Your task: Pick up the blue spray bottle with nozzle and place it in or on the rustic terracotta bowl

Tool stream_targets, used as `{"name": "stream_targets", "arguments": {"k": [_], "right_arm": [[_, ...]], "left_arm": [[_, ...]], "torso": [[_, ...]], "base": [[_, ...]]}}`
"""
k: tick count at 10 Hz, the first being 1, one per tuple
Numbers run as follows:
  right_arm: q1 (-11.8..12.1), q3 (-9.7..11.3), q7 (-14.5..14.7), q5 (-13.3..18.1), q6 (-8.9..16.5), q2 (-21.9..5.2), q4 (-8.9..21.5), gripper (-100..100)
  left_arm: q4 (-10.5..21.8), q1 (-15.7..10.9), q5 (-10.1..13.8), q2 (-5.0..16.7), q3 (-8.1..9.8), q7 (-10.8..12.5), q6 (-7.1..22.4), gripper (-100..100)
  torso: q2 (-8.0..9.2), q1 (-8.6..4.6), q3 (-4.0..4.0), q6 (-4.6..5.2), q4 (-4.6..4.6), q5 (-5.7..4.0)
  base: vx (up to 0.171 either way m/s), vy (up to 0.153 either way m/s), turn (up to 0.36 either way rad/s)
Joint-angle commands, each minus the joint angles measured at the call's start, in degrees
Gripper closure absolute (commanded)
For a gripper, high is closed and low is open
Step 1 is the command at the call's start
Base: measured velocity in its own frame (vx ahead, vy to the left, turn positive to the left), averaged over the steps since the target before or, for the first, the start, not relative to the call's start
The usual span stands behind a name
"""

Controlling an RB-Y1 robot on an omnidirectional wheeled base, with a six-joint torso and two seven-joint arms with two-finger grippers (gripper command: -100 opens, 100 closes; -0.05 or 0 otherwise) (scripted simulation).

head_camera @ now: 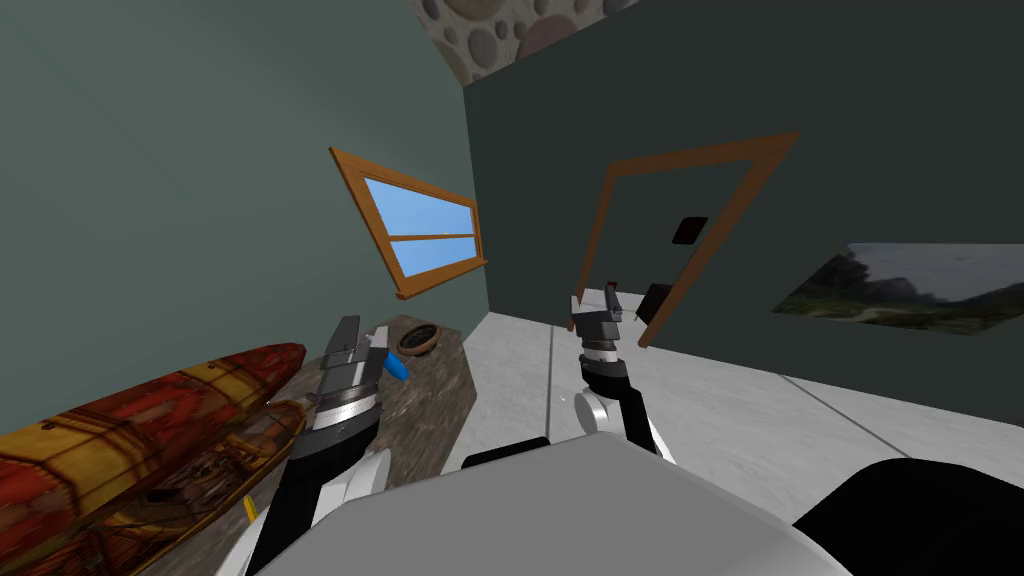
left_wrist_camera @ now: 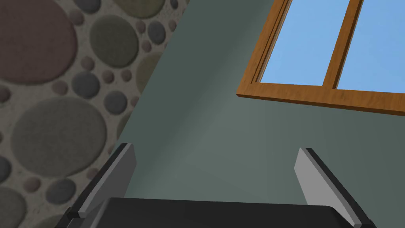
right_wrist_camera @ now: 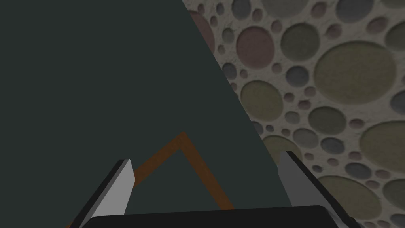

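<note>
My left hand (head_camera: 362, 333), fingers spread and pointing up at the wall, should tip down and straddle the small blue spray bottle (head_camera: 397, 371), which sits on the mottled brown surface (head_camera: 432, 400) near the round brown-rimmed bowl (head_camera: 419, 339).

blue bottle (head_camera: 397, 371) near round brown bowl (head_camera: 419, 339)

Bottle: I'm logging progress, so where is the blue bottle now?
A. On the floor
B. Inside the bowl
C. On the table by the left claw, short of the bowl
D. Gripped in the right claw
C: the bottle lies on the brown table beside the open left claw, apart from the bowl; the left wrist view shows nothing between that claw's fingers.
</note>
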Motion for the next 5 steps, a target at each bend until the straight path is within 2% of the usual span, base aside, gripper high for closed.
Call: {"name": "stream_targets", "arguments": {"k": [1, 4, 5], "right_arm": [[0.0, 0.0, 0.0, 0.0, 0.0, 0.0, 0.0, 0], [0.0, 0.0, 0.0, 0.0, 0.0, 0.0, 0.0, 0], [0.0, 0.0, 0.0, 0.0, 0.0, 0.0, 0.0, 0]], "left_arm": [[-0.2, 0.7, -0.1, 1.9, 0.27, -0.3, 0.8, -100], [-0.6, 2.5, -0.2, 4.8, 0.94, -1.1, 2.8, -100], [-0.9, 4.1, -0.4, 6.6, 1.60, -1.8, 4.8, -100]], "torso": [[0.00, 0.00, 0.00, 0.00, 0.00, 0.00], [-0.18, -0.19, -0.10, -0.01, -0.04, -0.04], [-0.21, -0.23, -0.12, -0.01, -0.05, -0.05]], "base": [[0.029, -0.028, 0.050], [0.053, -0.058, 0.076], [0.087, -0.115, 0.159]]}}
